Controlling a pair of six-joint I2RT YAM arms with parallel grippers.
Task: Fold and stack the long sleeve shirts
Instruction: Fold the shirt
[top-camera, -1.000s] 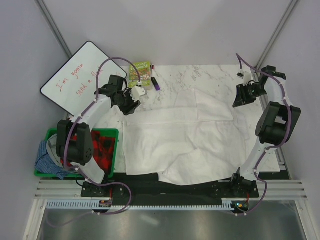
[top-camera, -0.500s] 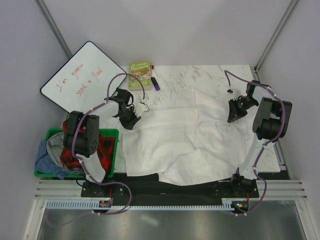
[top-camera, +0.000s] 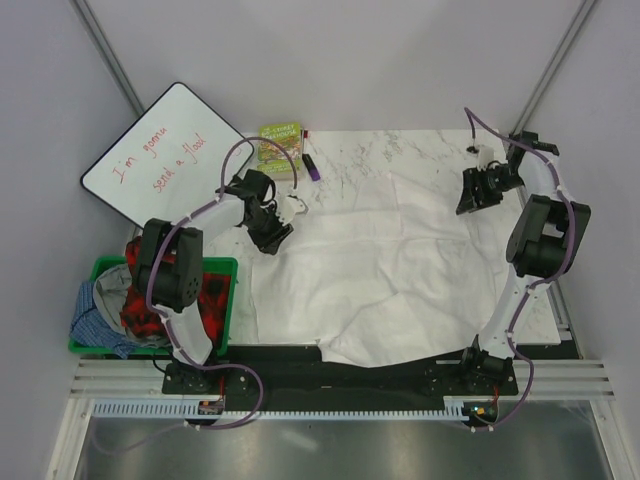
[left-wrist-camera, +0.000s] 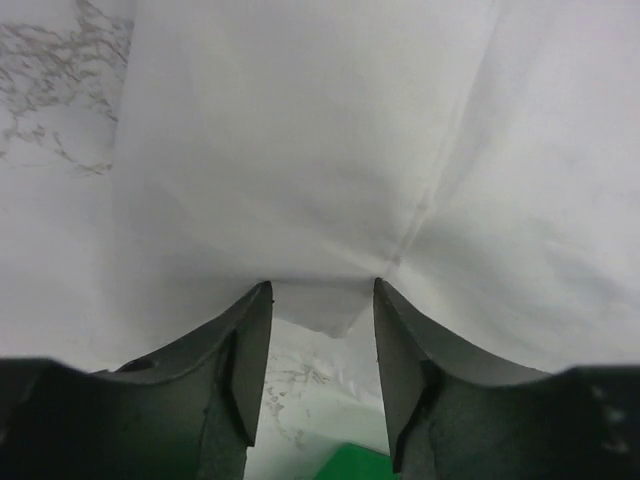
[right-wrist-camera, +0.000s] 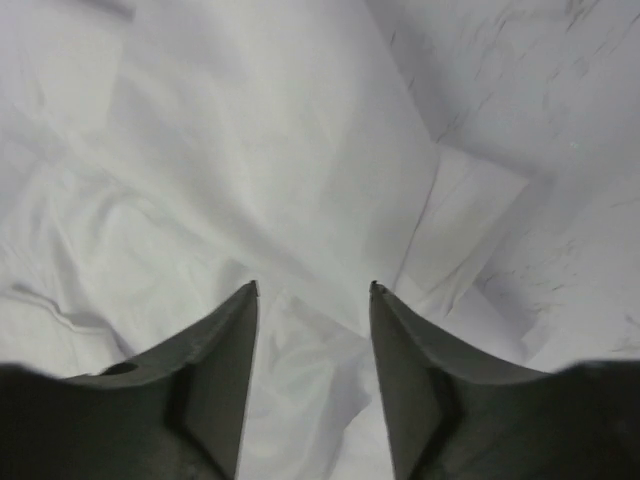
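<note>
A large plain white long sleeve shirt (top-camera: 380, 270) lies spread nearly flat over most of the marble table. My left gripper (top-camera: 272, 240) is at the shirt's far left edge. In the left wrist view (left-wrist-camera: 318, 300) its jaws are open, with a corner of the white cloth (left-wrist-camera: 300, 150) lying at the tips. My right gripper (top-camera: 466, 203) is over the shirt's far right part. In the right wrist view (right-wrist-camera: 312, 290) its jaws are open just above rumpled white cloth (right-wrist-camera: 250, 150), holding nothing.
A green bin (top-camera: 222, 262) at the left edge holds red-black plaid cloth (top-camera: 210, 290) and blue cloth (top-camera: 95, 320). A green book (top-camera: 281, 146) and a purple marker (top-camera: 311, 167) lie at the far left. A whiteboard (top-camera: 160, 155) leans behind. Bare marble (top-camera: 400, 150) shows at the back.
The folded-over upper part of the shirt has shifted only slightly. The right gripper dipped toward the middle, then moved back to the far right. The left gripper moved nearer.
</note>
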